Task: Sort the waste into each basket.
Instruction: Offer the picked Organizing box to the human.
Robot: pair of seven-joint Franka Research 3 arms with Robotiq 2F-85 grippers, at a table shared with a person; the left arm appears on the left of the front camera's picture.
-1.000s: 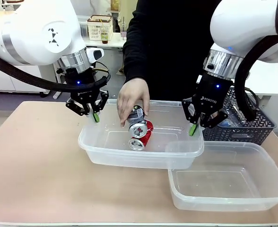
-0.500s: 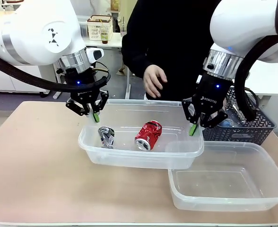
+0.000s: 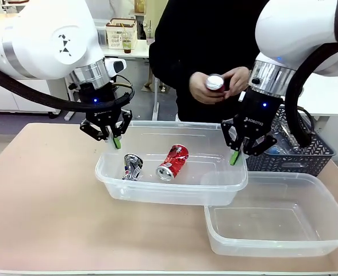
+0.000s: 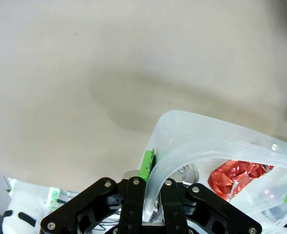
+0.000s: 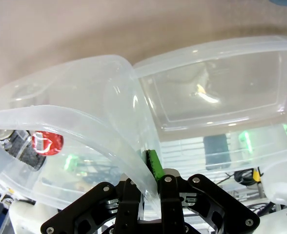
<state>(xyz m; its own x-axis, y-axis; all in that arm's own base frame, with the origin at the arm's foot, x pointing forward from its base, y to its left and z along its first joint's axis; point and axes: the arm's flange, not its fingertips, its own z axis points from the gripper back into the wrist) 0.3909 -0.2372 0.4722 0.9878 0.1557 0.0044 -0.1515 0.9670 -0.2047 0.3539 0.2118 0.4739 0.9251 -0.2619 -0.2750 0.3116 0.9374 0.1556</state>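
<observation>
I count two clear plastic tubs: the far tub (image 3: pixel 152 192) holds two crushed cans, a red can (image 3: pixel 173 162) and a silver can (image 3: pixel 133 166) at its 9 o'clock. The near tub (image 3: pixel 278 244) sits at 4 o'clock. The person's hands (image 3: pixel 206 87) hold a third can (image 3: pixel 215 82). My left gripper (image 3: pixel 112 138) and right gripper (image 3: pixel 242 150) are each pinched tight on the far tub's rolled rim. "ROBOTIQ" reads on the right one. A dark lattice basket (image 3: pixel 307 154) stands behind.
</observation>
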